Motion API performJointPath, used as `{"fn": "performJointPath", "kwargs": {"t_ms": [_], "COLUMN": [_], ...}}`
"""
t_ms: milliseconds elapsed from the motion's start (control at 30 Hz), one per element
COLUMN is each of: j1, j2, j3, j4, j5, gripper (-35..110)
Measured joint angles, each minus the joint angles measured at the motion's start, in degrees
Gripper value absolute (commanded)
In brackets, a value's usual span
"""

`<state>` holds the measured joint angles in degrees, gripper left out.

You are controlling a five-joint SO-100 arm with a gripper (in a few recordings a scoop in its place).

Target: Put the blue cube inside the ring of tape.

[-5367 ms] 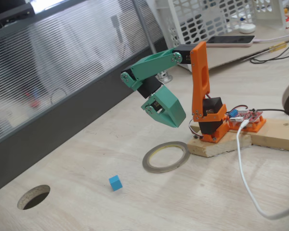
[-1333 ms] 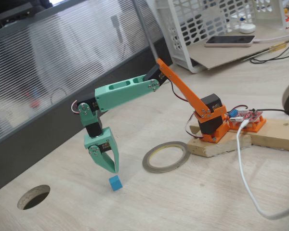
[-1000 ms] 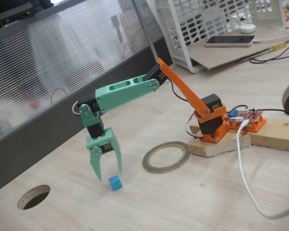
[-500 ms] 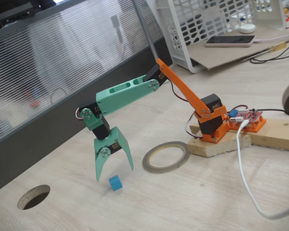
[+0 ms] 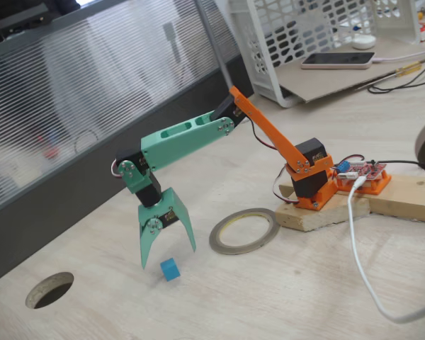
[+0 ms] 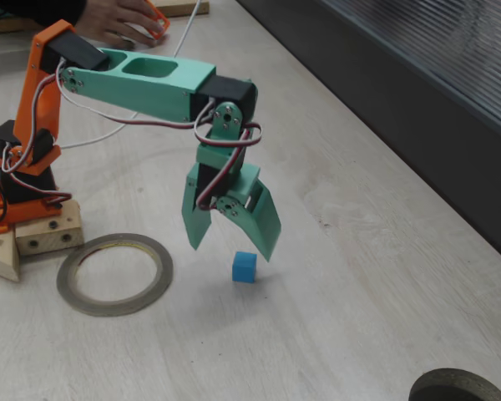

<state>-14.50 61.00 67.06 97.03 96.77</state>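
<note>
The blue cube (image 5: 170, 269) (image 6: 244, 266) lies on the pale wooden table, a small sky-blue block. My green gripper (image 5: 168, 256) (image 6: 230, 250) hangs open just above it, jaws spread wide and pointing down, with the cube below the gap and untouched. In a fixed view the cube sits nearer the right finger (image 6: 267, 238). The ring of tape (image 5: 216, 239) (image 6: 108, 307) lies flat between the cube and the arm's orange base (image 5: 312, 177), a few cube-widths from the cube, with bare table inside it.
A dark round hole (image 5: 49, 289) (image 6: 459, 388) is cut in the tabletop beyond the cube. The base stands on wooden blocks (image 5: 319, 212) with a white cable (image 5: 361, 262) beside them. A dark wall panel (image 5: 71, 205) borders the table; a white basket (image 5: 304, 28) stands behind.
Over the last several seconds the gripper went from shut and raised well away from the cube to wide open and shifted over it. In the last half second nothing has visibly moved.
</note>
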Motion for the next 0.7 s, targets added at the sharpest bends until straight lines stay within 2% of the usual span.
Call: {"fn": "performJointPath", "kwargs": {"t_ms": [433,700], "j1": [0.00,0.00], "j2": [-2.20,-2.20], "j3": [0.00,0.00], "j4": [-3.60,-3.60], "j5": [0.09,0.09], "gripper": [73,47]}}
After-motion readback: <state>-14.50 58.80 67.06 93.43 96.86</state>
